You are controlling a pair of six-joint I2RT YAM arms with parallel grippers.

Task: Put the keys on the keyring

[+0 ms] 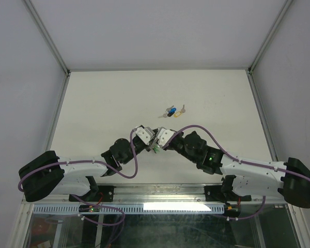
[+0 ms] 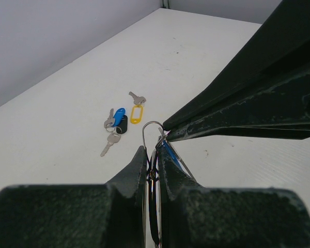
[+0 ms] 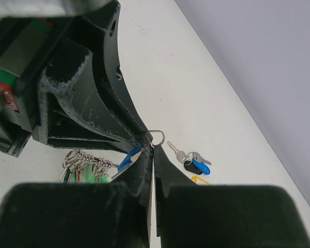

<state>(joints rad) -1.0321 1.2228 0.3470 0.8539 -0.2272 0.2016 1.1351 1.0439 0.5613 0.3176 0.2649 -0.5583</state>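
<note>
Silver keyring (image 2: 152,122) mid-table, pinched in left gripper (image 2: 152,154) | right gripper (image 3: 152,152) jaws pressed on blue key (image 3: 128,159) at ring | hold ring steady, wind key along coil gently | loose keys (image 1: 171,111) lie farther out

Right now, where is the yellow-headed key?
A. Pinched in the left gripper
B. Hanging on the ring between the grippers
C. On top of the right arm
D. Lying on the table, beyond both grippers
D: the yellow-headed key lies flat on the table, apart from the left gripper and the right gripper, which meet at the keyring.
</note>
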